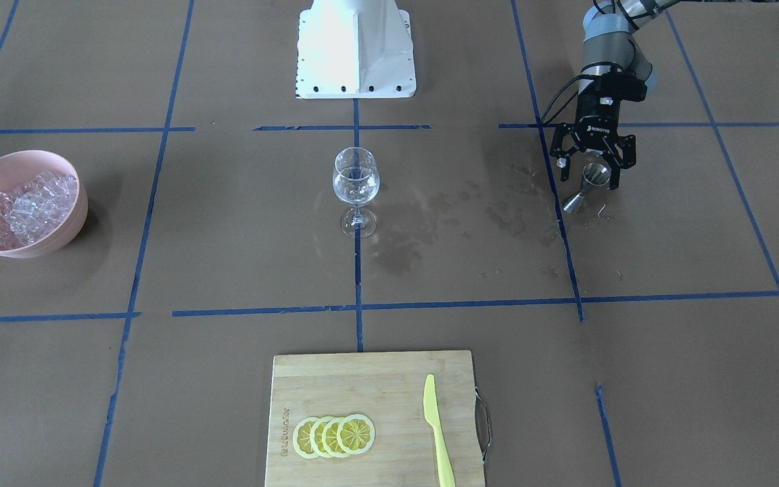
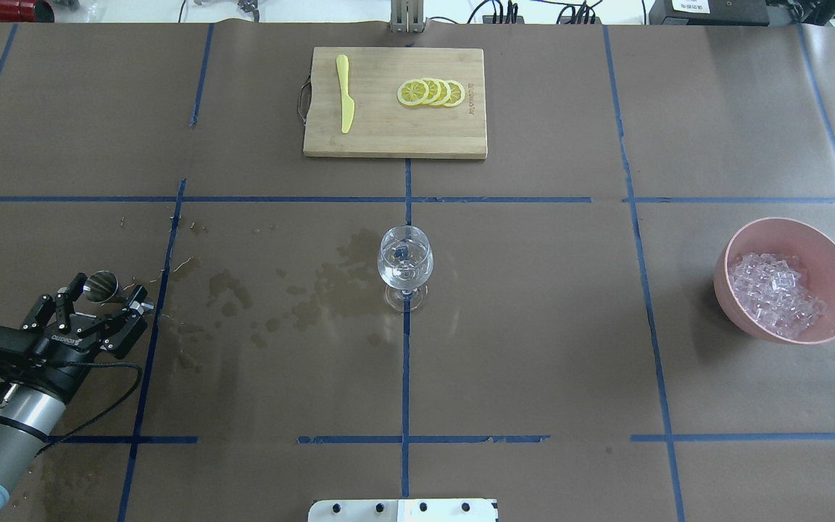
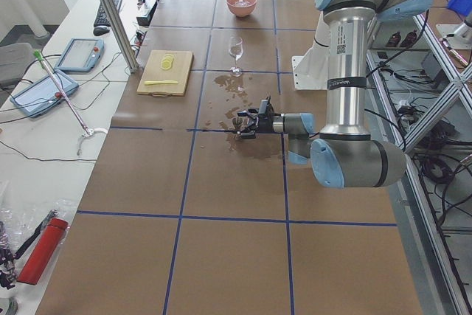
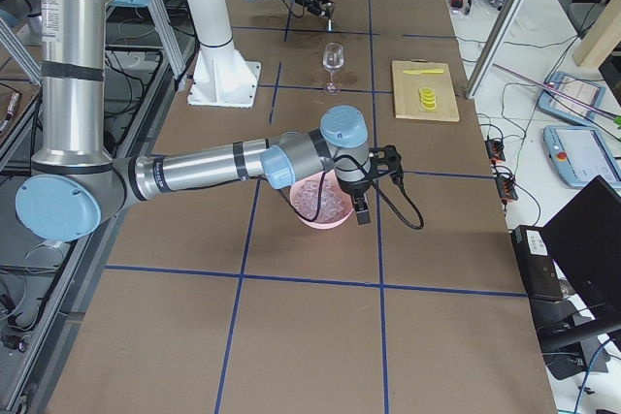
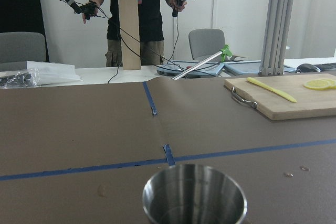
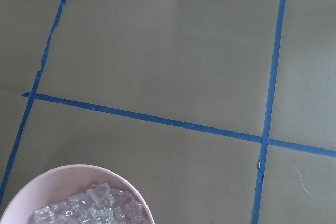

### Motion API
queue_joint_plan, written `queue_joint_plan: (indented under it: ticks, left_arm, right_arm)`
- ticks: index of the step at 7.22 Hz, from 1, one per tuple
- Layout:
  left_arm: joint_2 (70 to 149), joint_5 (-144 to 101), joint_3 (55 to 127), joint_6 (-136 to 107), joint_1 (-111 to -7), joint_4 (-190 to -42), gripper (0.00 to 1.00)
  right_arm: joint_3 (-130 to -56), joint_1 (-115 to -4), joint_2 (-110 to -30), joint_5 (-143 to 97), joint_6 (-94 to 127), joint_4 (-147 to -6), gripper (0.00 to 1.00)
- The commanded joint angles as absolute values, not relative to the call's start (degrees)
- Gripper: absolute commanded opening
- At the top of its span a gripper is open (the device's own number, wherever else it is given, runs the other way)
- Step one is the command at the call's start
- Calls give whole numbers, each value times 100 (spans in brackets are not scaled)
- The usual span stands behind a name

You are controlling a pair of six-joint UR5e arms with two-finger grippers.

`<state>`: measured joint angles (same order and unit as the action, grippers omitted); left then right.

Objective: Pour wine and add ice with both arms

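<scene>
A clear stemmed wine glass (image 1: 356, 182) stands at the table's middle with a little clear wine in it; it also shows in the overhead view (image 2: 404, 264). The ice (image 1: 28, 206) is heaped in a pink bowl (image 1: 68, 230); the overhead view shows the ice (image 2: 776, 293) too, and so does the right wrist view (image 6: 92, 208). My left gripper (image 1: 590, 177) is open, low over the table, its fingers on either side of a steel jigger (image 1: 587, 188) without closing on it. The jigger's rim fills the bottom of the left wrist view (image 5: 194, 195). My right gripper (image 4: 361, 208) hangs above the bowl; it is open.
A wooden cutting board (image 1: 335, 379) with lemon slices (image 1: 334, 436) and a yellow knife (image 1: 438, 433) lies at the operators' edge. Dark wet stains (image 1: 430, 223) spread between glass and jigger. The white robot base (image 1: 356, 47) stands behind the glass. A person stands beyond the table (image 5: 131, 9).
</scene>
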<state>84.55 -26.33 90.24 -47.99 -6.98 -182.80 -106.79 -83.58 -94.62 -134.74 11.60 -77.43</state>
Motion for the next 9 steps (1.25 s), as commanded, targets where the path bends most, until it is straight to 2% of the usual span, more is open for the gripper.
queue_joint_plan:
  ticks: [1, 4, 5, 9]
  left_arm:
    - [8446, -2549, 9350, -3434, -703, -19314, 100]
    - [8420, -2915, 9807, -3017, -1149, -19284, 100]
    - [8394, -3597, 9809, -2858, -1673, -19048, 100]
    - [8587, -7526, 9958, -2277, -4705, -16169, 100]
  right_arm:
    - [-10679, -8358, -9448, -13474, 1169, -7743, 100]
    - [-10679, -8358, -9422, -13465, 1204, -7743, 100]
    - [-10679, -8358, -9422, -13474, 1204, -7743, 100]
    - [-10661, -8358, -9422, -13465, 1204, -7743, 100]
